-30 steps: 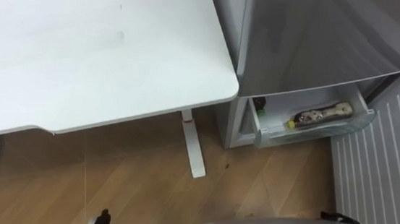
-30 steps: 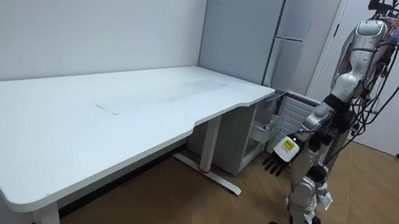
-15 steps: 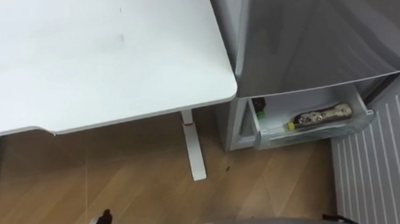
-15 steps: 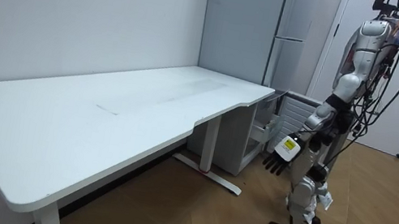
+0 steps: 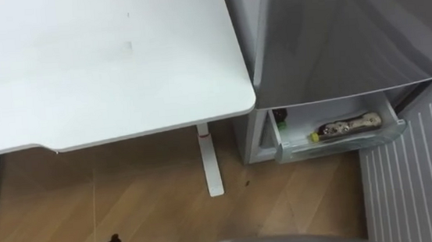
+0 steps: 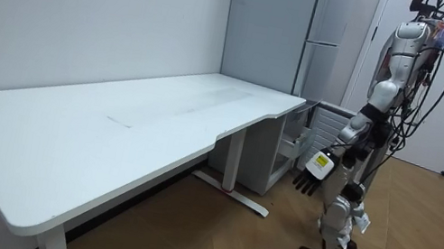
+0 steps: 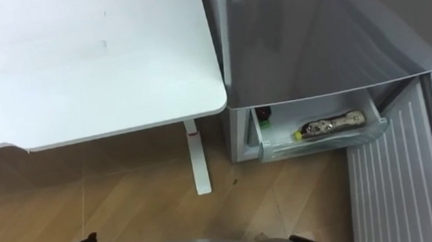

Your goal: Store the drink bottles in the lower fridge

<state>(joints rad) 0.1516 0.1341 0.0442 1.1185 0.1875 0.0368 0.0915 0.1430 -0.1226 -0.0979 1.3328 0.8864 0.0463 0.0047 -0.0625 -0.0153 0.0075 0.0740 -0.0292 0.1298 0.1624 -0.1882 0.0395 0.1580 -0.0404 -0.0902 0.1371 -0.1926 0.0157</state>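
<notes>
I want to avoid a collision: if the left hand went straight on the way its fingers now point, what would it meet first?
The left hand hangs with fingers pointing down, so most likely the wooden floor; nothing shows between them, though depth is uncertain.

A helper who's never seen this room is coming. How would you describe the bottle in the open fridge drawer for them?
Right of the white desk stands the tall grey fridge, with a pale plastic drawer pulled open at its foot. The brown-patterned bottle lies on its side there, yellow cap toward the desk, unlike the small dark item nearby.
</notes>
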